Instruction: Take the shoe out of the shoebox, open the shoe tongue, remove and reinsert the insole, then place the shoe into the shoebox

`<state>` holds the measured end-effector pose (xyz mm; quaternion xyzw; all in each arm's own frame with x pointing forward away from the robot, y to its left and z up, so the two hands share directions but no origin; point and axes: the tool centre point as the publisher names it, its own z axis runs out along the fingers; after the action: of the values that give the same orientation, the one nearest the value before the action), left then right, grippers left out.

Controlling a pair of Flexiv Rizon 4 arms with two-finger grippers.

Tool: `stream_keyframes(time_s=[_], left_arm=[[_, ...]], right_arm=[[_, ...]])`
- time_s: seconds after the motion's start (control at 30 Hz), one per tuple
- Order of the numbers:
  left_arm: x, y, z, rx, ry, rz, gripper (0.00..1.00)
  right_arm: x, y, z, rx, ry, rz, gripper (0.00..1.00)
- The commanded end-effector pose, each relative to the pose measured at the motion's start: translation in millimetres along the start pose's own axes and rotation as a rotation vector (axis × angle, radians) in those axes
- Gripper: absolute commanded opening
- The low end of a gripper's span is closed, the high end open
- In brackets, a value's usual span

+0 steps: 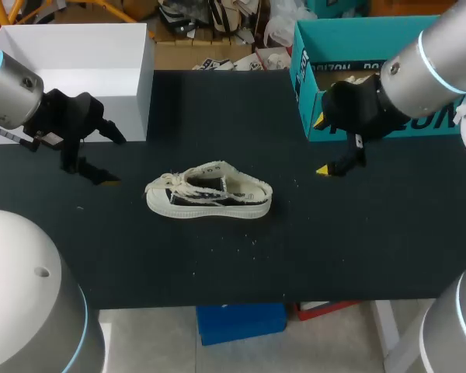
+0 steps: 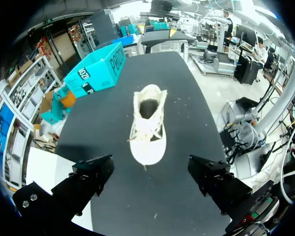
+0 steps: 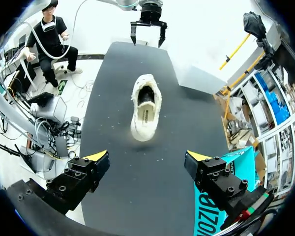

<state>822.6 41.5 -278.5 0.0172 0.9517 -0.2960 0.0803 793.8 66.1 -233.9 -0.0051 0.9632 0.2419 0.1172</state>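
Black block lettering on teal shoebox [image 2: 96,71] side wall, partly hidden in head view. Small dark print on shoe [image 3: 143,132] insole [image 3: 146,115], too small to read.

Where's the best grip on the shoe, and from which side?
Probably the heel rim, with the right pincer coming from the heel end. The shoe stands upright on its sole, opening upward, heel toward that open pincer: one finger inside, one outside.

The shoe [image 1: 210,194] is made of frayed cloth over a smooth sole. The counter [image 1: 357,241] is finished matt; the shoebox [image 1: 349,35] is made of card.
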Motion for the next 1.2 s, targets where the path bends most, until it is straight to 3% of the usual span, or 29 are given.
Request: stream_keyframes(time_s=[0.03,0.3,0.5,1.2], left_arm=[[0.6,1,0,0.000,-0.003,0.001,1.00],[0.6,1,0,0.000,-0.003,0.001,1.00],[0.6,1,0,0.000,-0.003,0.001,1.00],[0.6,1,0,0.000,-0.003,0.001,1.00]], right_arm=[[2.8,0.6,20,-0.060,-0.002,0.018,1.00],[9.3,6.6,59,-0.104,0.001,0.065,1.00],[11.7,12.8,84,-0.199,-0.033,0.079,1.00],[5.0,24.5,154,-0.359,0.006,0.043,1.00]])
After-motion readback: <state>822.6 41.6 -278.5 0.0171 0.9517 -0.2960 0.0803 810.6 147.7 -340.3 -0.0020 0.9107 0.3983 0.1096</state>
